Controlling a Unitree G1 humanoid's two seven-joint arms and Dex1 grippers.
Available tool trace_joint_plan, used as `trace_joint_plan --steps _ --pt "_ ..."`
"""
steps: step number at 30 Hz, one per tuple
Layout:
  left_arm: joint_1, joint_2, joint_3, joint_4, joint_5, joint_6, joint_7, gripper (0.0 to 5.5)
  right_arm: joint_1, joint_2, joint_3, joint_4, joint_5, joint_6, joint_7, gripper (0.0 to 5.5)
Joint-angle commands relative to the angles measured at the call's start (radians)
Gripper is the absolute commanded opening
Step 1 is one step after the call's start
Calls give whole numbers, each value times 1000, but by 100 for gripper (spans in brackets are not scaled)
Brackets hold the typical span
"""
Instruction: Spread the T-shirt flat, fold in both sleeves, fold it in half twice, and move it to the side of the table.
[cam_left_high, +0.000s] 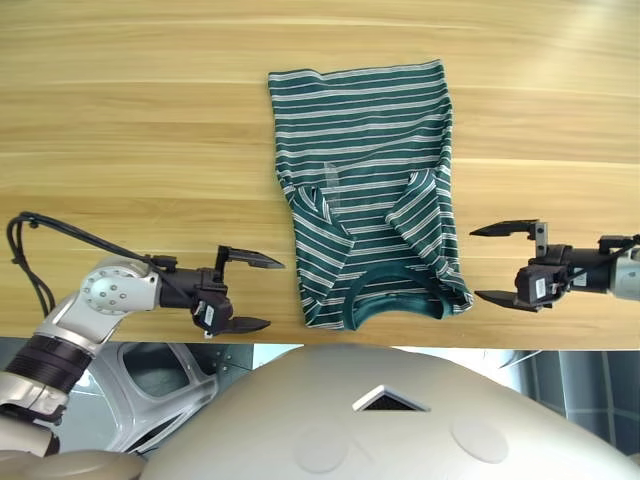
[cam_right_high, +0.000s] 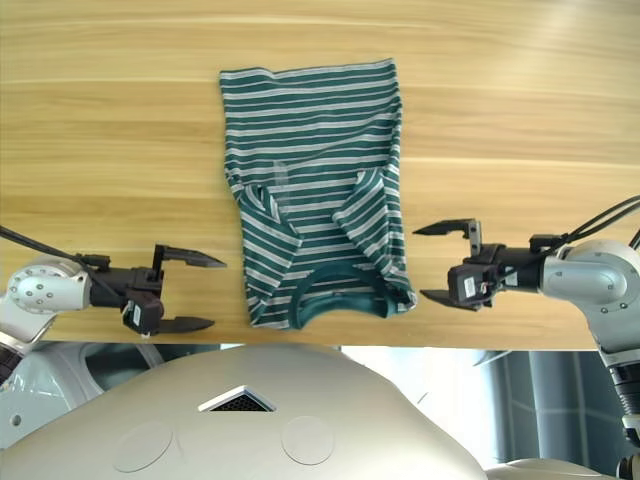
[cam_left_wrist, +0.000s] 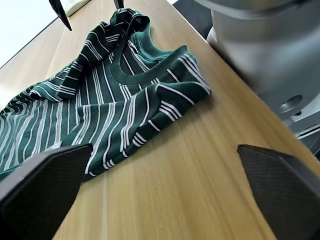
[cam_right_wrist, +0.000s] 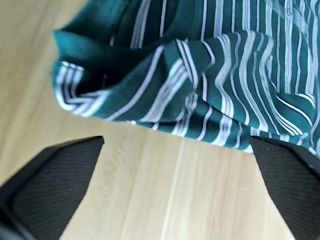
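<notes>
A dark green T-shirt (cam_left_high: 368, 180) with white stripes lies on the wooden table (cam_left_high: 130, 150), its collar (cam_left_high: 392, 296) toward the near edge and both sleeves folded in over the body. My left gripper (cam_left_high: 258, 293) is open, low over the table just left of the shirt's near corner, with nothing between its fingers. My right gripper (cam_left_high: 491, 263) is open as well, just right of the shirt's near right shoulder, also empty. The left wrist view has the collar (cam_left_wrist: 132, 75) ahead of the left gripper's pads (cam_left_wrist: 42, 192). The right wrist view has the bunched shoulder (cam_right_wrist: 165, 75) close ahead.
The table's near edge (cam_left_high: 150, 338) runs just below both grippers. Bare wood stretches left, right and beyond the shirt.
</notes>
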Motion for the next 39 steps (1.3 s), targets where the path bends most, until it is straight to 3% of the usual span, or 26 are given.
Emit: trace_joint_plan --steps 1,10,27,32,39 --pt "-34 -56 -26 39 70 -2 -3 540 5 8 44 0 -9 -6 15 538" --pt "-61 -135 -73 101 144 -38 18 540 -15 27 110 27 -48 -11 4 520" --pt "-66 -121 -130 99 138 -34 -4 272 -35 31 137 -18 -12 -38 -13 243" --pt "-69 -131 -152 110 157 -34 -7 159 -39 31 136 -23 0 -41 -10 127" --pt "-77 -144 -168 126 173 -38 -1 53 -43 31 139 -35 14 -37 -6 9"
